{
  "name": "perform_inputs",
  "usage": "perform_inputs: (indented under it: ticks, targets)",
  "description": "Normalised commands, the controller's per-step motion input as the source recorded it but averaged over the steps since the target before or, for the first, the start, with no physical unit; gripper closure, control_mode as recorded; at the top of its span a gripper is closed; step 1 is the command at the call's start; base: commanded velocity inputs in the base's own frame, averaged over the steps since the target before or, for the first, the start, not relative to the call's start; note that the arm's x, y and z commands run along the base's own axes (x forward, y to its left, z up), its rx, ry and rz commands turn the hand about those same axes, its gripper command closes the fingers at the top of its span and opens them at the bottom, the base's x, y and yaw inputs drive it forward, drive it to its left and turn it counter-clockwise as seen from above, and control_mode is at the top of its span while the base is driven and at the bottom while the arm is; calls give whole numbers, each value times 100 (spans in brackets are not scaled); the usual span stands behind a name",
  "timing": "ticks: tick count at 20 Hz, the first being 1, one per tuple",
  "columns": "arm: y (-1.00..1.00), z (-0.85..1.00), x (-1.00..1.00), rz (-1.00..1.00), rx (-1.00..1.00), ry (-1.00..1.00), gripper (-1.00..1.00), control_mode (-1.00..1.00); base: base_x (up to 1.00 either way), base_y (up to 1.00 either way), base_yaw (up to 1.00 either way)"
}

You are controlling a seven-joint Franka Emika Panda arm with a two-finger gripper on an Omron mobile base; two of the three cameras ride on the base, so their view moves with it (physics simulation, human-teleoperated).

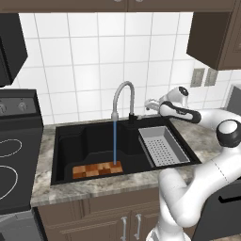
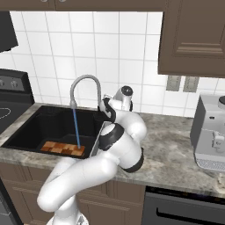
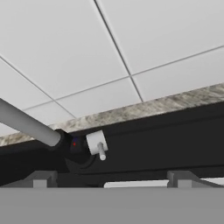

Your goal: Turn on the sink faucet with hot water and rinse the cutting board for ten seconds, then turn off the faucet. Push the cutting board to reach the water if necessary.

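Note:
The black sink point(image 1: 66, 141) holds the checkered wooden cutting board point(image 1: 97, 169) at its front floor. From the grey gooseneck faucet point(image 1: 123, 94) a thin blue stream of water point(image 1: 115, 141) falls onto the board's right end. My gripper point(image 1: 150, 104) hangs just right of the faucet base, open, with nothing between its fingers. In the hand view the faucet's small lever handle point(image 3: 98, 146) sits a short way ahead, beside the spout tube point(image 3: 26, 124). From the right, the water point(image 2: 77, 127) lands on the cutting board point(image 2: 63, 148) below the faucet point(image 2: 83, 83).
A grey perforated tray point(image 1: 162, 146) rests in the sink's right part. The stove point(image 1: 14, 155) stands to the left. A tiled wall rises behind the faucet, and cabinets hang above. A grey appliance point(image 2: 211, 132) stands on the counter at far right.

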Motion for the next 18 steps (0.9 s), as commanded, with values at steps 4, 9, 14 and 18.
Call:
perform_inputs:
  ticks: [4, 9, 14, 18]
  targets:
    - [-5, -4, 6, 0, 0, 0, -100, -100, 0, 0, 0]
    - [-6, -5, 8, 0, 0, 0, -100, -100, 0, 0, 0]
    - [-6, -5, 12, 0, 0, 0, -100, -100, 0, 0, 0]
    - [-9, -1, 18, 0, 0, 0, -100, -100, 0, 0, 0]
